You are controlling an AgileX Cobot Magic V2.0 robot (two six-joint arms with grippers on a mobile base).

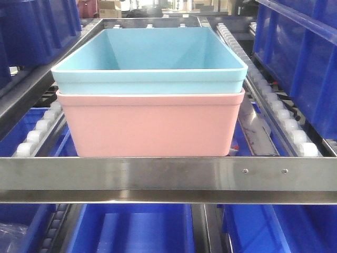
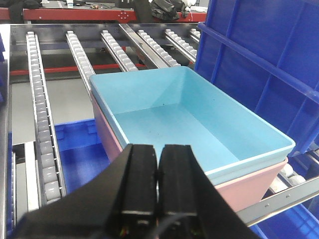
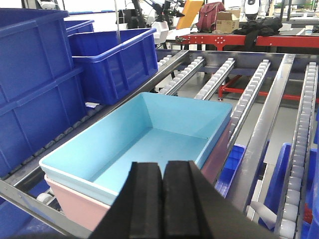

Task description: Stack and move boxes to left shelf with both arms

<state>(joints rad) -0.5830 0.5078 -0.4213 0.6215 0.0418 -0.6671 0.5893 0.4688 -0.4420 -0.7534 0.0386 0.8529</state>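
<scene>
You see the table (image 1: 158, 179), a roller rack with a steel front rail, carrying the pink box (image 1: 152, 126) directly; the blue box (image 1: 150, 79) nests inside it.

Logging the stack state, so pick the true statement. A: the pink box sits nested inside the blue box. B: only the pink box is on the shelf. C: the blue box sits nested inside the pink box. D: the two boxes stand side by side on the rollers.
C: the blue box rests in the top of the pink box, rim over rim.
</scene>
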